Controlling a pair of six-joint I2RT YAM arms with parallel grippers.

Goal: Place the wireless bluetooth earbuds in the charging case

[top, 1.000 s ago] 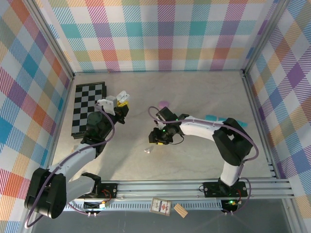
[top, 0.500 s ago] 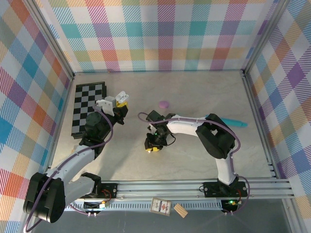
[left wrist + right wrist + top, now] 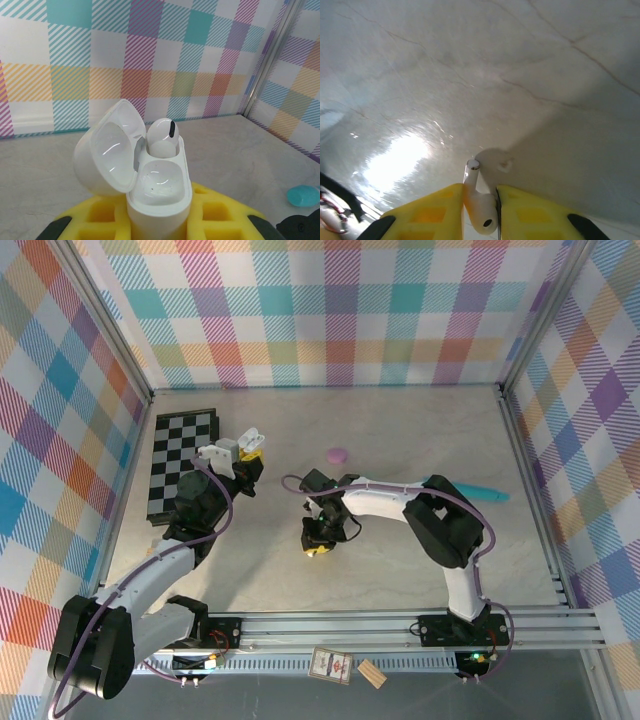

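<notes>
Left gripper point(image 3: 247, 454) clamps the charging case point(image 3: 159, 192) upright with the lid flipped open, so the free socket faces up. One earbud point(image 3: 162, 136) sits at its 12 o'clock. Right gripper point(image 3: 318, 543), at 4 o'clock from it, pinches another earbud point(image 3: 479, 202) down at the table point(image 3: 470, 75), looks ready to lift.
</notes>
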